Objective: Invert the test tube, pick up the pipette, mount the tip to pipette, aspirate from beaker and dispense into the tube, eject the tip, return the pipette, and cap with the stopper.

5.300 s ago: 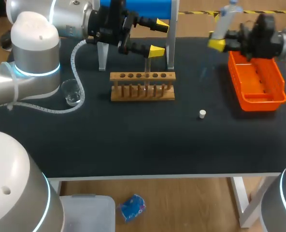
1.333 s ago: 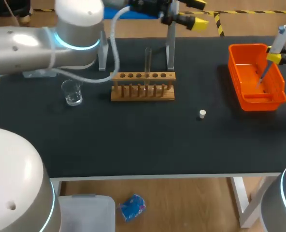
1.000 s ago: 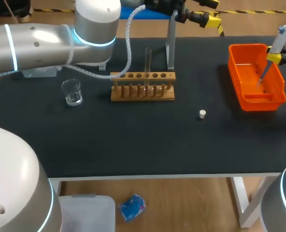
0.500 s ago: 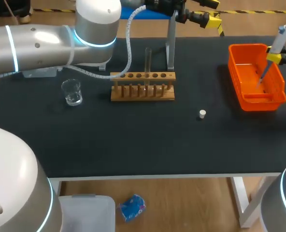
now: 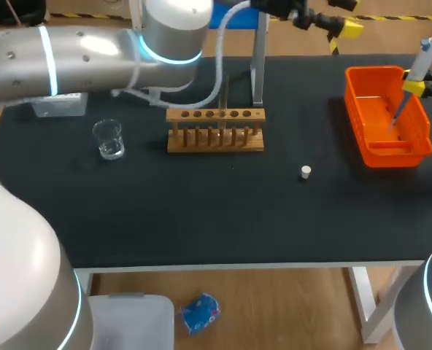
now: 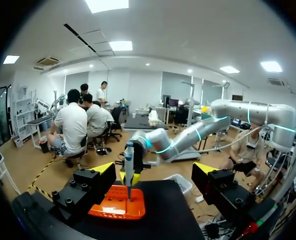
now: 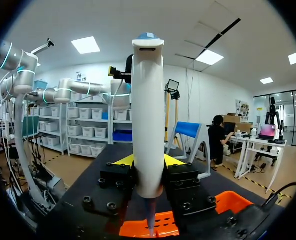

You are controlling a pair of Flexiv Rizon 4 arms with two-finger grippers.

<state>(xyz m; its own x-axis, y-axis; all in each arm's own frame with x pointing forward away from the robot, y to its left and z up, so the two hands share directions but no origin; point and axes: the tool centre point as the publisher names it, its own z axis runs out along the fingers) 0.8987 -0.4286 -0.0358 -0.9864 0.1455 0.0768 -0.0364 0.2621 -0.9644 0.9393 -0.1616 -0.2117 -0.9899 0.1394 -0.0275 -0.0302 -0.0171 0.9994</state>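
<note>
My right gripper [image 7: 149,162] is pinched on the white plastic pipette [image 7: 148,100], one yellow tip on either side of its barrel. It holds the pipette upright, with the thin nozzle pointing straight down into the orange plastic tray [image 5: 387,157] at the right end of the black table [image 5: 201,211]. I read that pose as deliberate: a vertical pipette over the tray suits seating or shedding a tip. I cannot tell whether a tip is already on the nozzle.

My left gripper [image 6: 155,168] is spread wide and carries nothing. It hangs high past the table's far edge, beside the grey metal pipette stand [image 5: 258,58]. It looks across at the pipette and tray, well out of the right arm's way.

The clear glass test tube [image 5: 223,87] stands upright in a middle hole of the wooden rack [image 5: 214,138], so a dispense from above should be simple. The small clear glass beaker [image 5: 109,138] sits alone to the rack's left, with open space around it for dipping. The little white stopper [image 5: 306,172] lies on the cloth between rack and tray, apart from both and untouched. Capping is therefore not yet done.

My guess is that the work is at the tip stage. The risk I watch is the nozzle meeting the tray off-axis.
</note>
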